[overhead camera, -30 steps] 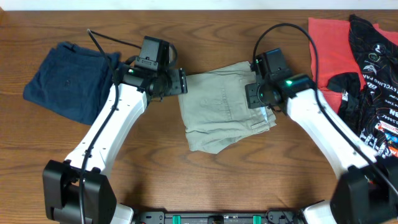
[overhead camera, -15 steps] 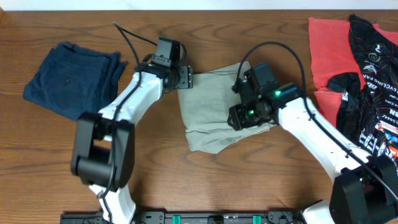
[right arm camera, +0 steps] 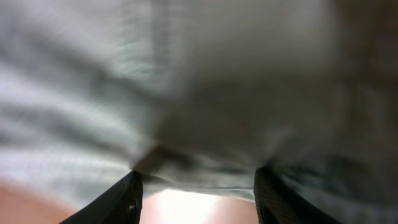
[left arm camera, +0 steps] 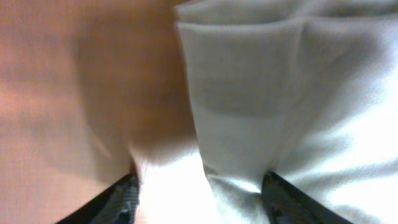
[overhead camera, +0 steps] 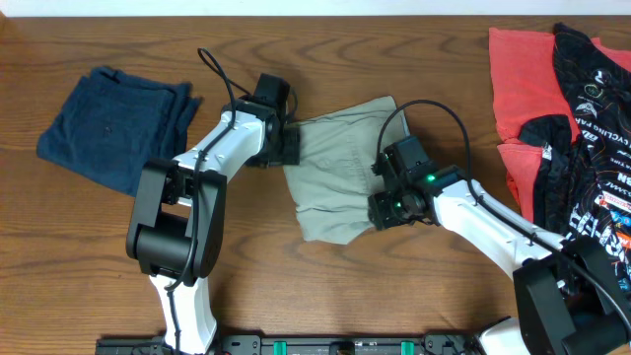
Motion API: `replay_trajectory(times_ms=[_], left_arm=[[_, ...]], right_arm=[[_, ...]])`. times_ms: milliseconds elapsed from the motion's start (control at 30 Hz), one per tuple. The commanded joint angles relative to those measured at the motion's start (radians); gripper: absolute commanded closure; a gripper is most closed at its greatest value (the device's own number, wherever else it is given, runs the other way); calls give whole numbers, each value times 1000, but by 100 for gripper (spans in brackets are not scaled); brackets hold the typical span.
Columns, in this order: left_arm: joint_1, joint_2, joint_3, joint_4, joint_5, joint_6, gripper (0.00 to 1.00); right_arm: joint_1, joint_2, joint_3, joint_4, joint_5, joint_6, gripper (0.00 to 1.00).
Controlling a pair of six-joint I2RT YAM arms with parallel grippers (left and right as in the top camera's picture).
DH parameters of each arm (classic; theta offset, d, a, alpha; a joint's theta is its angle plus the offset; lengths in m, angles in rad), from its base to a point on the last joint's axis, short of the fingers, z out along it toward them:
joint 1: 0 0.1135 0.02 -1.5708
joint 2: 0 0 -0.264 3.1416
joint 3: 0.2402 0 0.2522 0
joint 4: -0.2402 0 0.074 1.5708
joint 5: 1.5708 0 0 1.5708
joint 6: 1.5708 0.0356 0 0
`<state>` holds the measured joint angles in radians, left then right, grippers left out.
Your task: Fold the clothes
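Observation:
The khaki trousers [overhead camera: 335, 168] lie folded in the middle of the table. My left gripper [overhead camera: 287, 145] is at their upper left edge, open, with pale fabric [left arm camera: 261, 93] lying between and ahead of its fingers [left arm camera: 199, 199]. My right gripper [overhead camera: 378, 205] is at their lower right edge, open, with the cloth's hem [right arm camera: 205, 124] just ahead of its fingers [right arm camera: 196, 193]. A folded navy garment [overhead camera: 113, 123] lies at the far left. A red garment [overhead camera: 523, 89] and a black printed jersey [overhead camera: 592, 128] lie heaped at the far right.
The wooden table [overhead camera: 296, 286] shows bare wood in front of the trousers. Both arms' cables loop above the trousers. The heap on the right reaches the table's right edge.
My left gripper has come down onto the trousers' left edge. My right gripper has slid down and left along their right side, and the trousers' right part is now tucked in narrower.

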<state>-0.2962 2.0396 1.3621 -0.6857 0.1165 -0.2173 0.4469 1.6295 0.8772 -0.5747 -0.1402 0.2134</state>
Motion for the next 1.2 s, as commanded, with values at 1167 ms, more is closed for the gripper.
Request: replay_trajectory(times_ms=[1167], left_arm=[[12,-164,-115,-101,21,-255,9]], right_arm=[[-137,10,-9,107,343,-12,35]])
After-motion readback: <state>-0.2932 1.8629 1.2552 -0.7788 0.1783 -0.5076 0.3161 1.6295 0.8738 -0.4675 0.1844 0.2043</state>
